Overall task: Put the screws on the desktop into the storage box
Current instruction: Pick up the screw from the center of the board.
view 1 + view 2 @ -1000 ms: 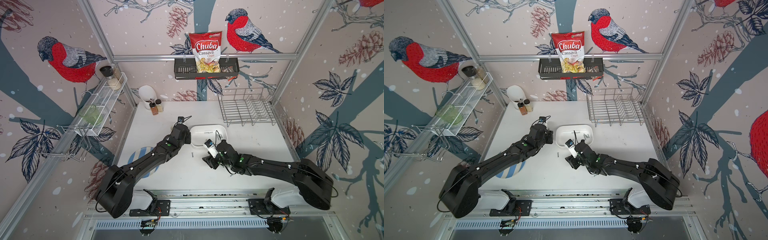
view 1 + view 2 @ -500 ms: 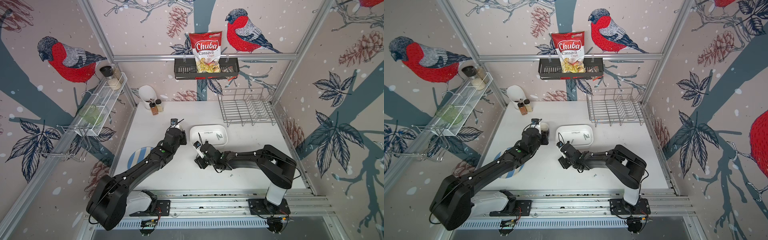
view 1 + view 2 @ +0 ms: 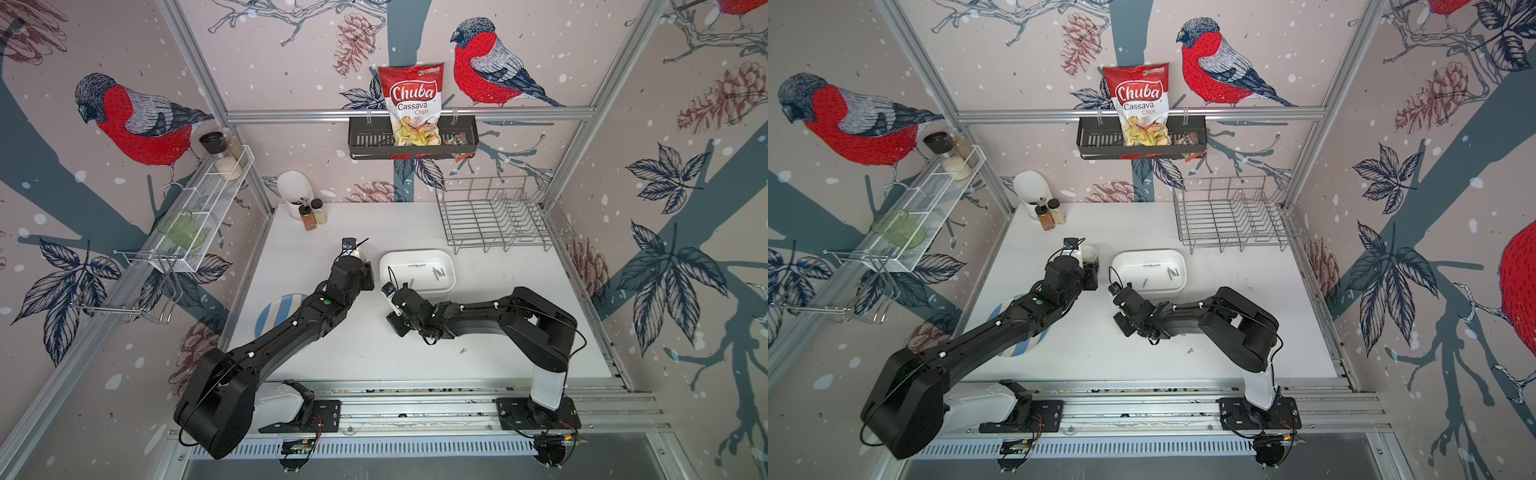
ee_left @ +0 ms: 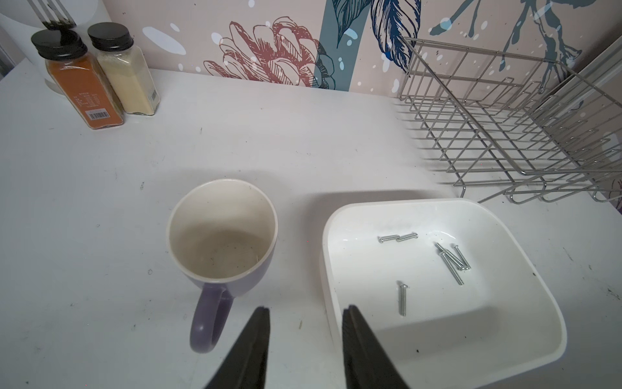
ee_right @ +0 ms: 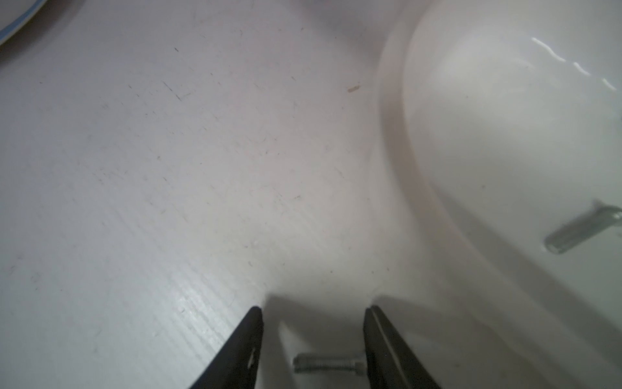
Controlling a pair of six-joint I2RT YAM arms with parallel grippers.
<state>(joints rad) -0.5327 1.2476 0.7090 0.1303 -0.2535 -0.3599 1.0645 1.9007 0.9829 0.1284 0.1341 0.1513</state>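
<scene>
— Wallpaper with red birds point(image 3: 137, 124) closes in a white desktop point(image 3: 374, 224). Largest on it is one wire rack point(image 3: 490, 216) at the back. Then come one box point(image 3: 399, 270) mid-table, one striped plate point(image 3: 276, 309) partly under my left arm, one mug point(image 4: 222, 232) and two spice jars point(image 4: 80, 80).

— Where do your grippers sit against the box?

— My left gripper point(image 4: 307, 308) hangs over the strip of desktop between mug and box. The mug's handle is just beside one finger and the other finger is over the box's rim. Its jaws are moderately apart and hold nothing. My right gripper point(image 5: 313, 307) is down at the desktop, just beside the box, with its jaws also apart.

— And the screws?

— Eight that I can count. Six lie in the box: a pair point(image 4: 397, 238) end to end, a heap of three point(image 4: 452, 259) crossed over each other, and a lone screw point(image 4: 402, 299) nearest my left fingers. Two are on the desktop. A flat screw point(image 5: 328, 364) lies crosswise between my right fingers. Its head is up against one finger point(image 5: 390, 347) and its tip is short of the other, so it is not pinched. A stray screw point(image 3: 462, 351) lies near the front edge, by my right arm as seen from above, well apart from the box.
</scene>
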